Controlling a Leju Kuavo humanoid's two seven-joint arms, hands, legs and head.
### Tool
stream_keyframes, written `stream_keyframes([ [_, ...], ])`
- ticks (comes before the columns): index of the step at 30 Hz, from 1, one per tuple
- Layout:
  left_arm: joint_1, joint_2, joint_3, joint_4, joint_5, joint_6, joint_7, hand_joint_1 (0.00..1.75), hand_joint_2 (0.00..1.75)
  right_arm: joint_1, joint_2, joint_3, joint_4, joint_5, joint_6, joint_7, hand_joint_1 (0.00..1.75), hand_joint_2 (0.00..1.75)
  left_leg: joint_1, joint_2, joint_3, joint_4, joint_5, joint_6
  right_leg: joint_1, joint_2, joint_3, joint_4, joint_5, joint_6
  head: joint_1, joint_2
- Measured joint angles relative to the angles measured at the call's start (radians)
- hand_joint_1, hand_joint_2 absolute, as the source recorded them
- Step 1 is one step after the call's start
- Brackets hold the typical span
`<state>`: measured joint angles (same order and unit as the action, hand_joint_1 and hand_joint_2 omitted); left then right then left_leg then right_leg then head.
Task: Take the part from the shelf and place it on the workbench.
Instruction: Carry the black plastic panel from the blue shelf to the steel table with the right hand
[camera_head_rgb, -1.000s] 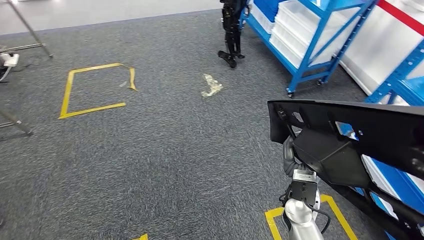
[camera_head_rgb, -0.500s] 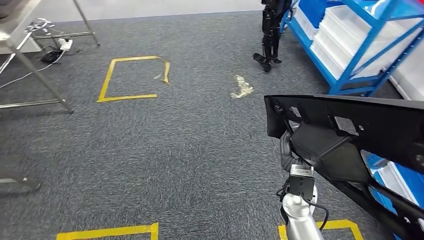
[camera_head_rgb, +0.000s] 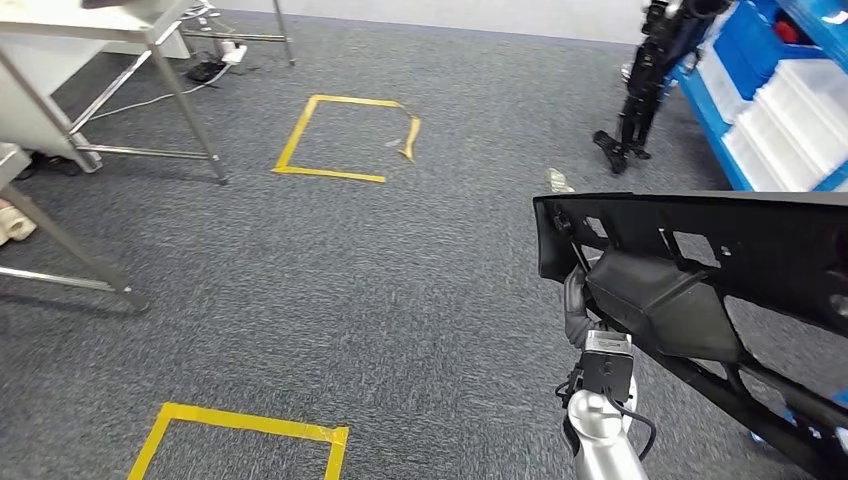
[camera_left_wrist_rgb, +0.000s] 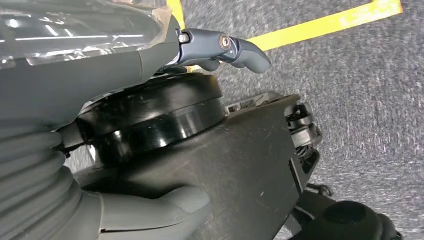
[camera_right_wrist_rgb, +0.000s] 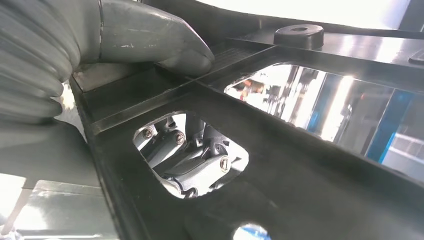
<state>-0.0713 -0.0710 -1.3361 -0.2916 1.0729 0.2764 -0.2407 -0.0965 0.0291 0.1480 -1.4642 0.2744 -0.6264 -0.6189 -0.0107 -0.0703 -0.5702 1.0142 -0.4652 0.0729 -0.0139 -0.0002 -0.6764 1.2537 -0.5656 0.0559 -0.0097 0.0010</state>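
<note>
Carry | long black moulded-plastic part (camera_head_rgb: 700, 260), 3 o'clock | right hand (camera_right_wrist_rgb: 150, 55) grips it | stiff, light, unwieldy; hold ribbed frame.

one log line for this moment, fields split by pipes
phase: carrying | black part: held off the carpet | left hand: empty | right hand: grips part | workbench legs: ahead left | placed: not yet

part (camera_head_rgb: 700, 240): black plastic, semi-gloss | floor (camera_head_rgb: 350, 290): grey rough carpet | table legs (camera_head_rgb: 190, 110): bare metal
</note>
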Motion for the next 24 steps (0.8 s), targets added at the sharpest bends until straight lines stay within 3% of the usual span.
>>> stream_keyframes([
  [2,-0.004,-0.004,0.0,0.009,0.001,-0.009,0.0,0.0,1.75,-0.001,0.0,0.0,0.001,0.001,0.0,0.0,1.75,1.75,0.0,-0.03,0.003,0.003,-0.003,-0.005,-0.006,0.03,0.064,-0.148,0.064,0.015,0.0,0.0],
  [3,-0.006,-0.006,0.001,0.014,0.001,-0.011,0.0,0.0,1.75,-0.001,-0.001,0.0,0.001,0.001,0.0,-0.001,1.75,1.75,0.0,-0.042,0.002,0.004,-0.004,-0.01,-0.008,0.044,0.09,-0.203,0.085,0.015,0.0,0.0],
  [4,-0.007,-0.008,0.001,0.018,0.002,-0.012,0.0,0.0,1.75,-0.001,-0.001,0.0,0.001,0.002,0.0,-0.001,1.75,1.75,-0.001,-0.052,0.0,0.005,-0.004,-0.015,-0.008,0.053,0.103,-0.232,0.094,0.012,0.0,0.0],
  [6,-0.008,-0.011,0.003,0.026,0.009,-0.009,-0.001,0.0,1.75,-0.001,0.001,-0.001,0.001,0.007,0.0,0.002,1.75,1.75,-0.001,-0.066,-0.006,0.003,-0.002,-0.025,-0.006,0.042,0.107,-0.236,0.095,-0.003,-0.001,0.0],
  [7,-0.007,-0.013,0.004,0.031,0.014,-0.007,-0.002,0.0,1.75,-0.001,0.003,-0.002,-0.001,0.012,0.002,0.004,1.75,1.75,0.0,-0.059,-0.008,0.005,-0.005,-0.03,-0.008,0.034,0.108,-0.238,0.097,-0.009,-0.001,0.0],
  [9,-0.007,-0.016,0.007,0.04,0.02,0.002,-0.009,0.0,1.75,0.001,0.008,-0.005,-0.007,0.021,0.007,0.008,1.75,1.75,-0.003,-0.01,-0.027,0.049,-0.036,-0.04,-0.013,0.015,0.111,-0.242,0.097,-0.027,-0.006,0.0],
  [11,-0.01,-0.019,0.013,0.047,0.027,0.015,-0.02,0.0,1.75,0.005,0.01,-0.008,-0.011,0.026,0.014,0.01,1.75,1.75,-0.002,0.041,-0.081,0.166,-0.098,-0.049,-0.01,-0.009,0.114,-0.243,0.093,-0.041,-0.012,0.0],
  [13,-0.014,-0.022,0.019,0.051,0.037,0.033,-0.034,0.0,1.75,0.01,0.01,-0.012,-0.012,0.025,0.019,0.013,1.75,1.75,0.001,0.051,-0.134,0.277,-0.137,-0.055,-0.006,-0.037,0.116,-0.243,0.09,-0.046,-0.012,0.0],
  [14,-0.015,-0.025,0.022,0.053,0.04,0.045,-0.04,0.0,1.75,0.012,0.009,-0.015,-0.014,0.022,0.022,0.014,1.75,1.75,0.002,0.054,-0.138,0.288,-0.129,-0.056,-0.004,-0.05,0.117,-0.243,0.089,-0.047,-0.012,0.0],
  [16,-0.014,-0.03,0.029,0.057,0.047,0.071,-0.043,0.0,1.75,0.016,0.008,-0.019,-0.021,0.015,0.031,0.015,1.75,1.75,0.003,0.076,-0.092,0.195,-0.067,-0.054,-0.003,-0.075,0.121,-0.243,0.085,-0.046,-0.012,0.0],
  [17,-0.012,-0.032,0.031,0.058,0.049,0.083,-0.042,0.0,1.75,0.017,0.007,-0.022,-0.027,0.013,0.035,0.015,1.75,1.75,0.0,0.108,-0.058,0.125,-0.038,-0.052,0.0,-0.085,0.123,-0.243,0.083,-0.045,-0.012,0.0],
  [19,-0.006,-0.034,0.034,0.06,0.052,0.098,-0.039,0.0,1.75,0.018,0.006,-0.029,-0.037,0.012,0.041,0.016,1.75,1.75,-0.009,0.162,-0.016,0.028,-0.012,-0.04,0.01,-0.104,0.124,-0.241,0.079,-0.037,-0.011,0.0],
  [20,-0.005,-0.034,0.036,0.061,0.052,0.101,-0.039,0.0,1.75,0.018,0.006,-0.031,-0.04,0.013,0.042,0.016,1.75,1.75,-0.014,0.172,-0.014,0.014,-0.014,-0.033,0.014,-0.116,0.124,-0.241,0.078,-0.034,-0.011,0.0],
  [22,-0.005,-0.035,0.041,0.061,0.052,0.105,-0.038,0.0,1.75,0.018,0.006,-0.034,-0.045,0.014,0.044,0.017,1.75,1.75,-0.015,0.144,-0.017,0.008,-0.01,-0.019,0.017,-0.138,0.125,-0.24,0.073,-0.024,-0.008,0.0],
  [24,-0.007,-0.037,0.045,0.062,0.052,0.107,-0.038,0.0,1.75,0.017,0.006,-0.034,-0.05,0.016,0.045,0.017,1.75,1.75,-0.009,0.113,-0.014,0.003,-0.003,-0.007,0.013,-0.096,0.112,-0.202,0.049,-0.017,-0.007,0.0],
])
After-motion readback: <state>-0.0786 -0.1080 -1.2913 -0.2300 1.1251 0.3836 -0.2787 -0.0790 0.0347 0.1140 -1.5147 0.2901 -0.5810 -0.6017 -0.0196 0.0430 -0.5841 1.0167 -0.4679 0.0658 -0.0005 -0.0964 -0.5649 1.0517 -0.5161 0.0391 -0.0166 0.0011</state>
